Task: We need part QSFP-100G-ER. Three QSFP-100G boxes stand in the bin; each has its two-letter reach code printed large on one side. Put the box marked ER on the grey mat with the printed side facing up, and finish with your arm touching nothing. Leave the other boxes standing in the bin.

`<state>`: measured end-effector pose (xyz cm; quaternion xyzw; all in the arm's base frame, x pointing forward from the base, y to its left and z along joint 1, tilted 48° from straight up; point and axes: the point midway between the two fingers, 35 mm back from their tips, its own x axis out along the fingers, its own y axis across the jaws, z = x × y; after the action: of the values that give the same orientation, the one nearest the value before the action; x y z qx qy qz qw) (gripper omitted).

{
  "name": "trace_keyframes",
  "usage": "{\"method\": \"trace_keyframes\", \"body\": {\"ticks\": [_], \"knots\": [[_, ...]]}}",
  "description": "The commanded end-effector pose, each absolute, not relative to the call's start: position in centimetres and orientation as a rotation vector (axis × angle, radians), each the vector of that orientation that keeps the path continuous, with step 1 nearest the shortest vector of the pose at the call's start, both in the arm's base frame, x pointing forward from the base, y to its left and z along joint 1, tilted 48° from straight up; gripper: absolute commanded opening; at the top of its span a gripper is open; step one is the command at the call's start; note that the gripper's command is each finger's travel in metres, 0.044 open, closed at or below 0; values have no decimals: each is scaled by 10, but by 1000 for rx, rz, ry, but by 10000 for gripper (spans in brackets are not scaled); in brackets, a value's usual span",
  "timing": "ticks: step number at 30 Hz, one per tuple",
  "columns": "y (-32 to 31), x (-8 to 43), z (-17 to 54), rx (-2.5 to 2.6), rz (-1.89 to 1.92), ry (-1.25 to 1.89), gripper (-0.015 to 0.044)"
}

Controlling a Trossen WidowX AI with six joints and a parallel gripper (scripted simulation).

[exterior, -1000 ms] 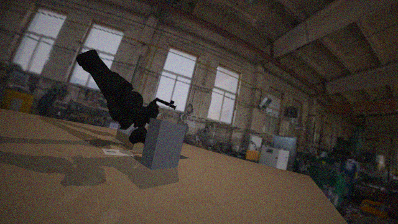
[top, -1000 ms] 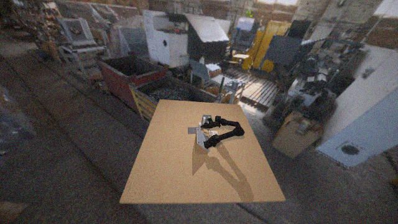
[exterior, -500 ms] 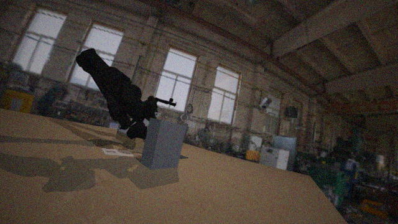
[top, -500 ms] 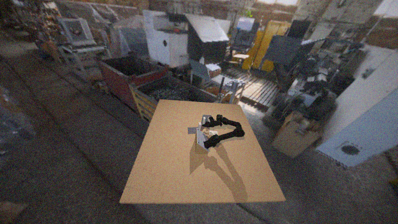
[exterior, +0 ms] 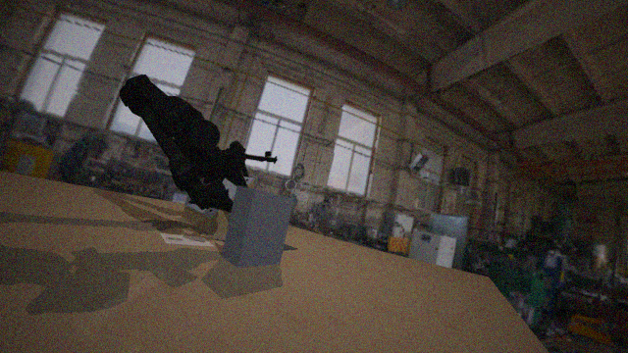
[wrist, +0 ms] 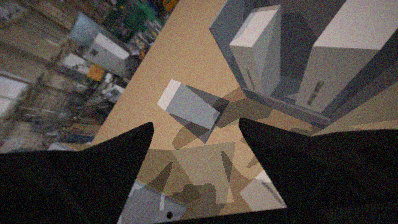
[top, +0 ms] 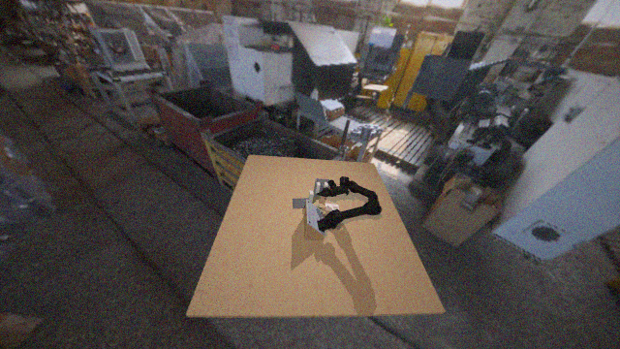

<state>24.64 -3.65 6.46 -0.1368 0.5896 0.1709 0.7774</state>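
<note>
My open gripper [wrist: 196,122] [top: 318,195] has nothing between its fingers and hangs above the table beside the bin. The grey bin [wrist: 229,30] [exterior: 257,227] is at upper right in the wrist view. Two pale boxes stand in it: one box [wrist: 256,57] at its left, a larger-looking box [wrist: 340,65] at its right. Small dark marks show on them, not readable. A grey block with a pale top, apparently a box [wrist: 192,107], stands over the grey mat [wrist: 202,133] [top: 298,203], ahead between the fingertips. No code is readable on it; its exact pose is unclear.
A grey plate [wrist: 150,202] with a dark hole shows at the bottom of the wrist view. A white sheet [exterior: 186,240] [top: 331,206] lies near the arm. The table edge runs along the left beyond the mat. Arm shadows cross the table.
</note>
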Motion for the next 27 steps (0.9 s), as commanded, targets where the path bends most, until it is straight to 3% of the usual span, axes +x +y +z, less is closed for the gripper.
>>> {"method": "trace_keyframes", "body": {"ticks": [1,27], "knots": [[-36,247,73,-297,364,1273,440],[-9,252,98,-296,365,1273,440]]}}
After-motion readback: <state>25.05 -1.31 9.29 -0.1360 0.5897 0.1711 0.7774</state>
